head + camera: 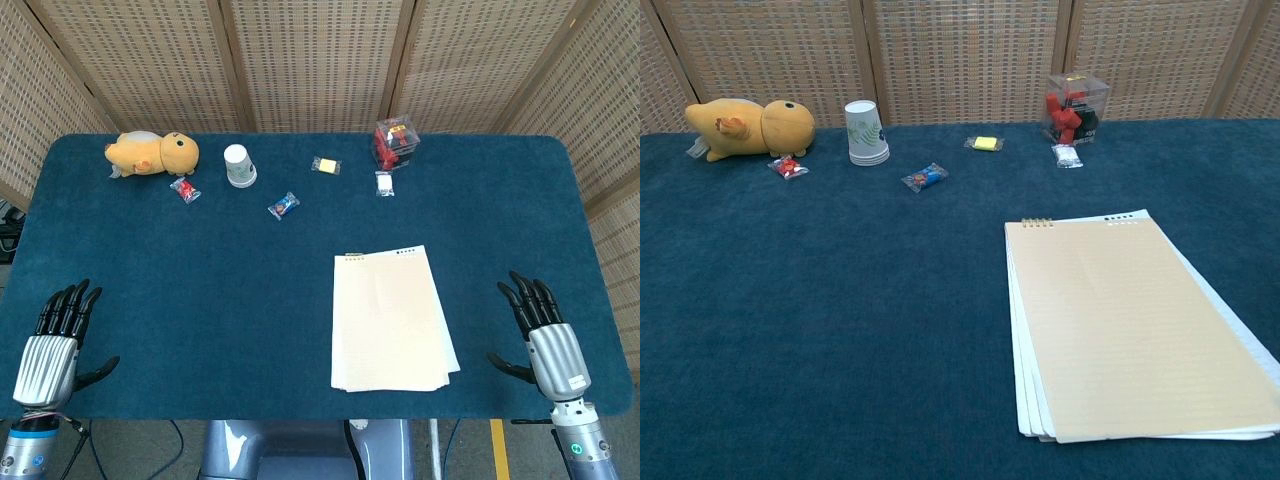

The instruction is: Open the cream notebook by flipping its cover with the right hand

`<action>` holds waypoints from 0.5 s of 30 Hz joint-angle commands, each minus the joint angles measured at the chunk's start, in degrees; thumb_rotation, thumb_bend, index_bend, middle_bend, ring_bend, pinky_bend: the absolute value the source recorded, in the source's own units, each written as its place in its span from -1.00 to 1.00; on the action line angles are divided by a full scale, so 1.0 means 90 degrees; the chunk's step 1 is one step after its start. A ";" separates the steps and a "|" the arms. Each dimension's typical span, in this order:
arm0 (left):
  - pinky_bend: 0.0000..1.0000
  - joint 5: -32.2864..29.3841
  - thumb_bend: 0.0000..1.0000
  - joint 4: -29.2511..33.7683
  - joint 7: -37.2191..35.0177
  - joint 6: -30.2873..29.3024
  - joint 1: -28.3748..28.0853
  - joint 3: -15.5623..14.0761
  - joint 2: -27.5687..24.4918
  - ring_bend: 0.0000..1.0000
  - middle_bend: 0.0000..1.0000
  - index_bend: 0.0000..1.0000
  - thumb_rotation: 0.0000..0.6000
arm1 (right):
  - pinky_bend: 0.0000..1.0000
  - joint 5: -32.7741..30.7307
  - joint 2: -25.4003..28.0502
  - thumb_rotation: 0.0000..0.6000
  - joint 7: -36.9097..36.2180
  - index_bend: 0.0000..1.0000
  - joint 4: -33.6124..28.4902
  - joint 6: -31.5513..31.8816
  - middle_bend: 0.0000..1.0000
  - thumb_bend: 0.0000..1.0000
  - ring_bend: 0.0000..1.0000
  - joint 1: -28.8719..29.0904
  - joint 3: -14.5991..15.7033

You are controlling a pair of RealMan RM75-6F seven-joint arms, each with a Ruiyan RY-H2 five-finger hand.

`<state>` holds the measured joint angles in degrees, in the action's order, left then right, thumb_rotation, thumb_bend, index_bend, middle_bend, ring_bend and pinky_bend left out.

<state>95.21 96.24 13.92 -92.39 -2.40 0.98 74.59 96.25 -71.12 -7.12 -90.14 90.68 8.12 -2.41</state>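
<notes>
The cream notebook (390, 320) (1135, 325) lies flat and closed on the blue table, right of centre, its binding at the far edge and white pages showing under the cover. My right hand (545, 340) is held above the table's near right edge, fingers spread, empty, a hand's width right of the notebook. At the near left edge my left hand (55, 345) is held up the same way, fingers apart and holding nothing. Neither hand shows in the chest view.
Along the far side sit a yellow plush toy (152, 153), an upturned paper cup (239, 165), wrapped candies (284, 206) (184, 189), a yellow packet (326, 165), and a clear box of red and black pieces (396, 140) with a small white packet (384, 183).
</notes>
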 commanded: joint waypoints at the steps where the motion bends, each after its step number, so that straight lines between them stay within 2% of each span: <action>1: -0.90 0.0022 -0.72 0.0004 0.0020 -0.0017 0.0005 -0.0007 -0.0002 -1.00 -1.00 -1.00 1.00 | -1.00 0.0009 0.0008 1.00 0.0024 -0.86 -0.0001 -0.0009 -1.00 -0.51 -1.00 0.0002 0.0012; 15: -0.90 0.0014 -0.72 0.0039 0.0031 0.0039 -0.0014 -0.0021 -0.0017 -1.00 -1.00 -1.00 1.00 | -0.99 0.0124 -0.0018 1.00 0.0164 -0.86 -0.0120 -0.0134 -1.00 -0.51 -1.00 0.0033 0.0117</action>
<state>95.39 96.62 14.17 -92.09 -2.50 0.78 74.42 97.34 -71.24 -5.70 -91.19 89.53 8.40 -1.40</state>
